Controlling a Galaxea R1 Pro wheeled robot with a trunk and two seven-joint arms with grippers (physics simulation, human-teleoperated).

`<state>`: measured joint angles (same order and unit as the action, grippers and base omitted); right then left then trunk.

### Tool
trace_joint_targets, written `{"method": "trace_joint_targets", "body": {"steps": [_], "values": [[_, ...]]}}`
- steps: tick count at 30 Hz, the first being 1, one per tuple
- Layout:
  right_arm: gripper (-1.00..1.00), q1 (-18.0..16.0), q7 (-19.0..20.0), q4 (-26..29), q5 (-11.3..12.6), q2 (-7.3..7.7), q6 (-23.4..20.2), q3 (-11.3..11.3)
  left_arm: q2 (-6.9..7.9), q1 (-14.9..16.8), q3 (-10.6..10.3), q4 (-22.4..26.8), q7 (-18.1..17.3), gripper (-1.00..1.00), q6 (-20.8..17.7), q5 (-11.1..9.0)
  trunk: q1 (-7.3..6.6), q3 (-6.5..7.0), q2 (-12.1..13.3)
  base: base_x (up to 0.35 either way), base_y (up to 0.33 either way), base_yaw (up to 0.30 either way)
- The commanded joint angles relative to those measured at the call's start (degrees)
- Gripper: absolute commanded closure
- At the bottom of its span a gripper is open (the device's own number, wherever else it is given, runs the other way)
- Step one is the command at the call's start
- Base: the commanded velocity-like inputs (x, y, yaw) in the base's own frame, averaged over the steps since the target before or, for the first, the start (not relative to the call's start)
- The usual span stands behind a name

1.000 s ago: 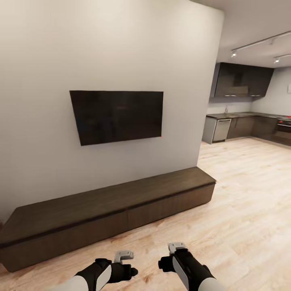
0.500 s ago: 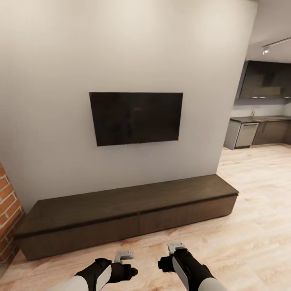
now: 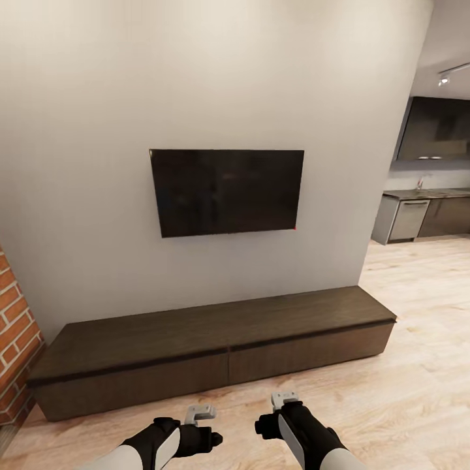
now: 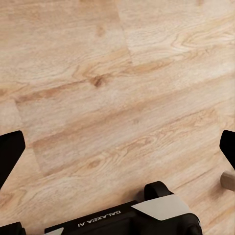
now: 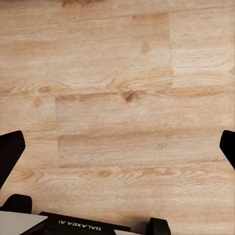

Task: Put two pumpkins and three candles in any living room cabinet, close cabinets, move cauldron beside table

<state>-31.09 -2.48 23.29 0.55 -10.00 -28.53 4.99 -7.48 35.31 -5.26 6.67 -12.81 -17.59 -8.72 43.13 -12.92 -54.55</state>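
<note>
Left hand (image 3: 201, 414), right hand (image 3: 285, 399) empty; cabinet (image 3: 215, 346) dark brown, fronts closed.

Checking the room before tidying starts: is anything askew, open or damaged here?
Nothing stands out. The long dark brown wooden cabinet sits flat against the wall, both fronts shut, and the black wall-mounted screen looks intact.

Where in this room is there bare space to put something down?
The long flat top of the cabinet, below the television and between the brick wall and the kitchen opening, is bare. So is the wooden floor before it. Nothing looks crowded.
</note>
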Motion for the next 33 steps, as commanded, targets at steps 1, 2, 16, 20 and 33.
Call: {"method": "trace_joint_targets", "body": {"steps": [1,2,16,20,33], "values": [[-1.0,-0.03,-0.26,0.09,0.07,0.0,-0.32,0.21,0.04,0.02,-0.47,0.1,-0.03,-1.0,-0.34,-0.59,0.01,-0.08,-0.06,0.007,0.0,0.002],[-1.0,-0.03,-0.25,0.09,0.07,0.0,-0.32,0.2,0.06,0.02,-0.46,0.1,-0.03,-1.0,-0.34,-0.59,0.01,-0.08,-0.06,0.006,0.0,0.001],[-1.0,-0.03,-0.25,0.09,0.07,0.0,-0.31,0.2,0.1,0.02,-0.44,0.1,-0.03,-1.0,-0.34,-0.59,0.01,-0.08,-0.06,0.007,0.0,0.0],[-1.0,-0.03,-0.25,0.09,0.07,0.0,-0.3,0.2,0.1,0.02,-0.39,0.1,-0.03,-1.0,-0.34,-0.59,0.01,-0.08,-0.06,0.06,0.0,0.038],[-1.0,-0.03,-0.25,0.09,0.07,0.0,-0.3,0.2,0.1,0.02,-0.37,0.1,-0.11,-1.0,-0.34,-0.59,0.01,-0.08,-0.06,0.082,0.0,0.236]]}}
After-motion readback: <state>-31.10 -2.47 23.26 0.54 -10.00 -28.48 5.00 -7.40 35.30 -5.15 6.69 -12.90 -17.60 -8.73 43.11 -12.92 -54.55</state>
